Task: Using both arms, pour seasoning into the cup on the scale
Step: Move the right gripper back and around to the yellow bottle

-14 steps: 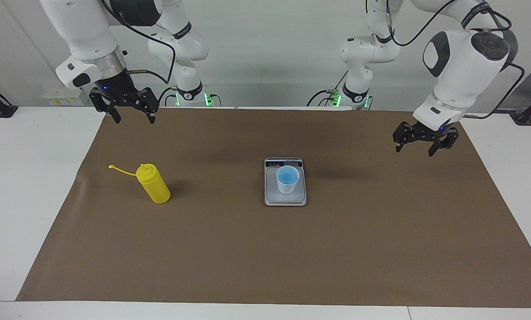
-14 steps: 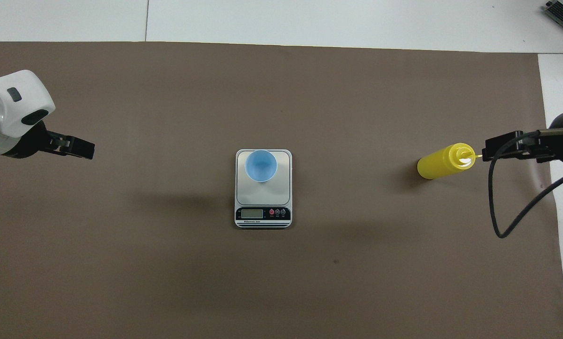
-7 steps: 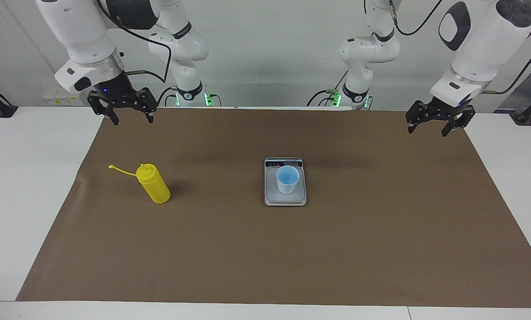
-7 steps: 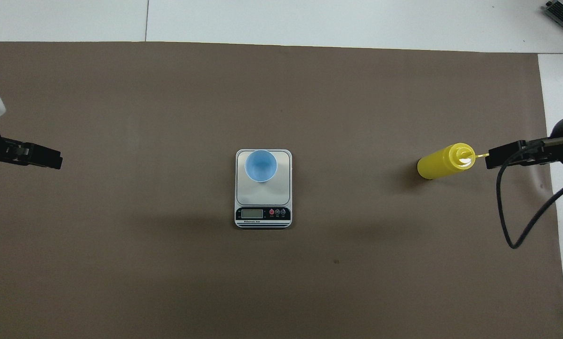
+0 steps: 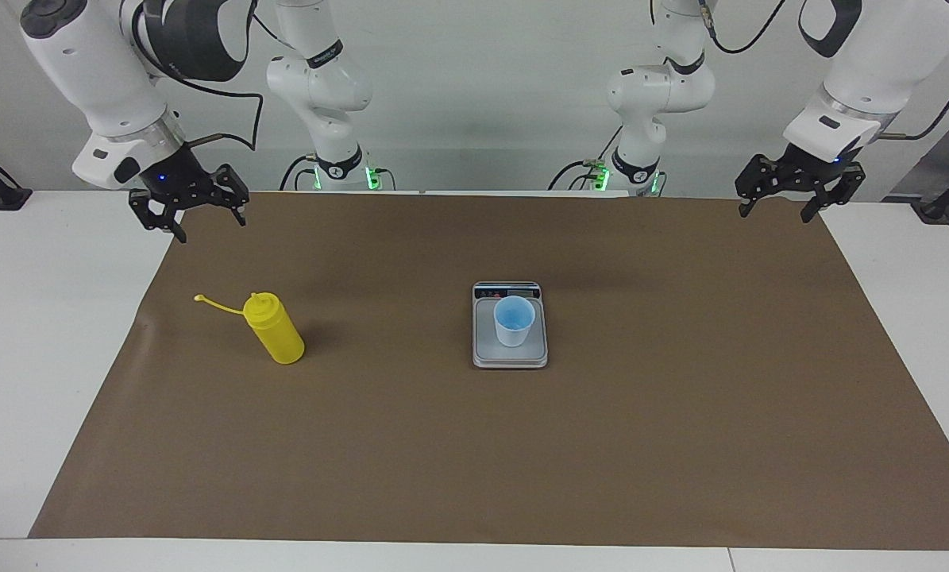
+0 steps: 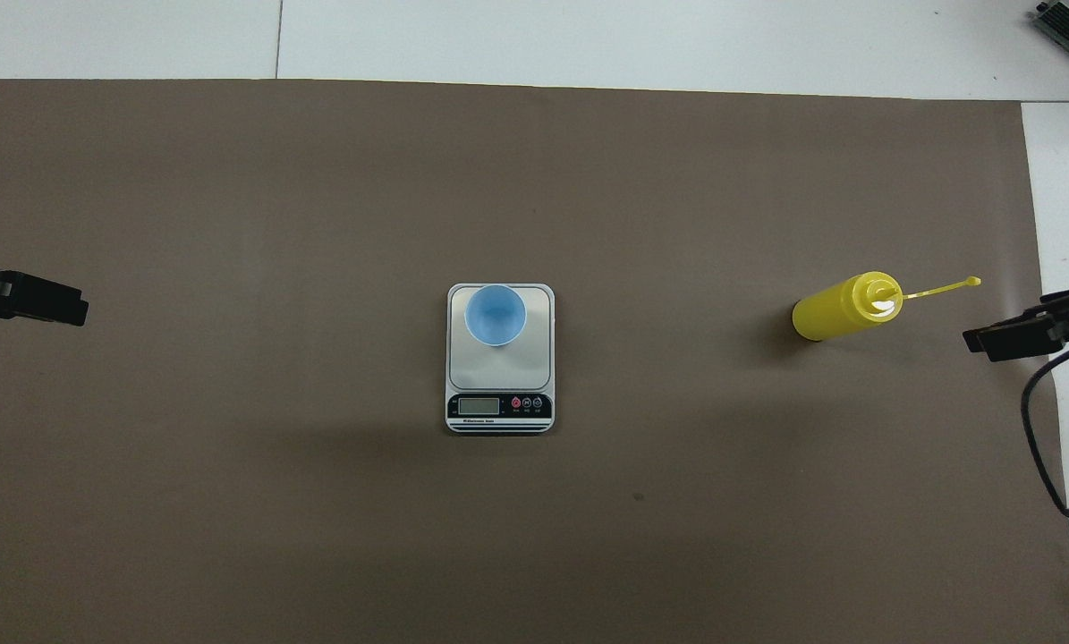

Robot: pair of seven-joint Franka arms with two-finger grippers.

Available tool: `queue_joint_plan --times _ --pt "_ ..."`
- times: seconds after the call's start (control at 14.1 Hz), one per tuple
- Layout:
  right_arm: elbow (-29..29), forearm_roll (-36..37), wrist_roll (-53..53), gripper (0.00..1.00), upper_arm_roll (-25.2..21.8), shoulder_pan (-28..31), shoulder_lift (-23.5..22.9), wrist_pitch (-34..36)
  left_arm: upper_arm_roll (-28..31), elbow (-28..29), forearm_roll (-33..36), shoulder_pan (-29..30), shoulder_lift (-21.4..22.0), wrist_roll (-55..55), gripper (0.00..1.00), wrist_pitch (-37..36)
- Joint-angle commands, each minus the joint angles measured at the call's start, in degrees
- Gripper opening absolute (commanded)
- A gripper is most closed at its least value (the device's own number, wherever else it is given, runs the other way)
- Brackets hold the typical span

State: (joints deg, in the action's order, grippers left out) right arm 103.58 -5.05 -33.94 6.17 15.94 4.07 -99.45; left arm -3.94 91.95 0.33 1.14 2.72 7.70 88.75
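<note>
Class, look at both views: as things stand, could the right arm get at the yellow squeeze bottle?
Probably yes. The right gripper hangs open at the bottle's end of the table, and the yellow squeeze bottle stands alone on the brown mat, with nothing between them.

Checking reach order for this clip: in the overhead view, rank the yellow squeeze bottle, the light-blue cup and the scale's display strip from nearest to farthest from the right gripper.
Right gripper is up over the mat's edge at the right arm's end.
1. Yellow squeeze bottle: standing at that same end of the mat.
2. Scale's display strip: mid-table, on the scale's edge nearest the robots.
3. Light-blue cup: on the weighing plate, too close to the strip to separate firmly.
</note>
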Motion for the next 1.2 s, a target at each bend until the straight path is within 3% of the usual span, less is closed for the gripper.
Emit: queue_joint_plan --times 0.0,0.28,0.49,0.78,1.13 --pt "5.74 -2.33 -6.74 1.00 0.24 3.56 1.91 -2.85 -0.45 -0.89 -1.65 1.59 0.53 0.30 1.00 -0.78" --pt "12.25 -12.24 -26.66 1.00 0.07 9.71 0.51 -11.03 -0.71 -0.10 -1.56 1.33 1.41 0.74 1.00 -0.51" --pt "12.96 -19.63 -42.39 1.00 0.07 13.85 -4.93 -13.74 1.91 0.42 -1.48 -2.26 1.59 0.83 1.00 -0.60" --pt "17.52 -32.01 -56.91 1.00 0.07 15.17 -7.49 -17.26 3.15 0.86 -1.48 -2.89 1.77 0.83 1.00 -0.16" --pt "18.59 -42.75 -67.39 1.00 0.16 14.82 -11.53 -17.63 3.15 2.19 -1.56 -2.63 2.47 0.39 1.00 0.91"
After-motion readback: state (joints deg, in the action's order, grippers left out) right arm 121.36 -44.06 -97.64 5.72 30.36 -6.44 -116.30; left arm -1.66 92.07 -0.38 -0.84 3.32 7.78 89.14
